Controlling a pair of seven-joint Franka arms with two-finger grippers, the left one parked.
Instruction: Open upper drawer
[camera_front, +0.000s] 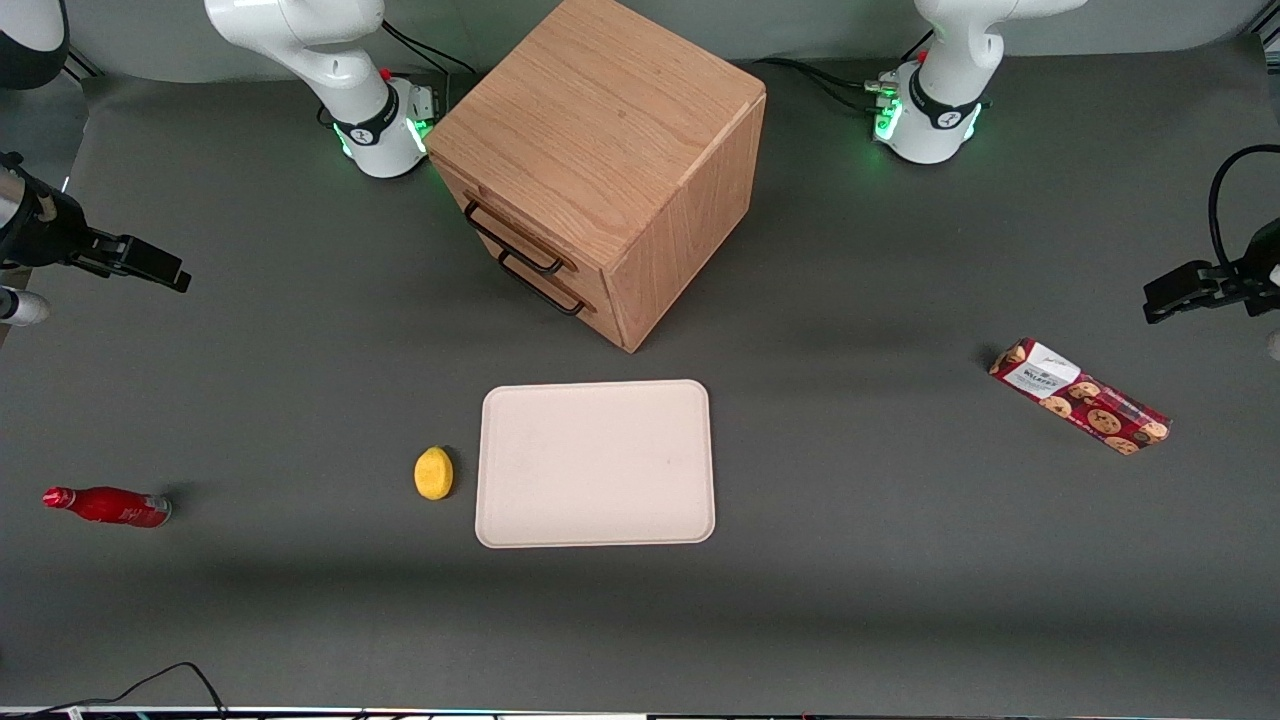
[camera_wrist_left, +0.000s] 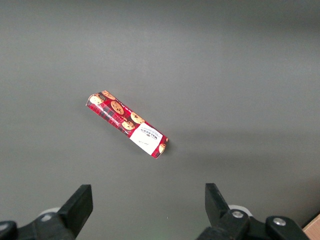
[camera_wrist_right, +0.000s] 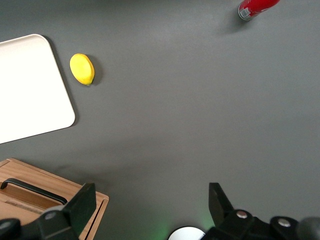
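The hand (camera_wrist_right: 150, 210) hangs high over the working arm's end of the table (camera_front: 300, 620), its two black fingers (camera_wrist_right: 82, 205) spread wide apart with nothing between them and touching nothing. Seen from the wrist, a corner of the cabinet (camera_front: 610, 150) lies just beside one finger, with a black handle (camera_wrist_right: 30, 189) showing along it. The cabinet stands mid-table between the two arm bases, turned at an angle so its front looks toward the working arm's side. The upper drawer (camera_front: 515, 232) is the higher of the two on that front and appears fully shut, flush with the lower drawer (camera_front: 555, 285) beneath it. Its thin black bar handle (camera_front: 512, 240) is the obvious place to take hold: rigid metal, standing proud of the panel, with room for a finger to slip in under it. The drawer itself looks like a stiff, fairly light wooden box that should slide straight out, though the bar is smooth and the cabinet could shift if pulled off-axis. What the drawers hold cannot be seen. Nearer the front camera lies a pale tray (camera_front: 596, 464), holding nothing, with a lemon (camera_front: 433, 472) just beside it. A red bottle (camera_front: 108, 506) lies on its side well apart, and a cookie packet (camera_front: 1080, 396) lies toward the parked arm's end.
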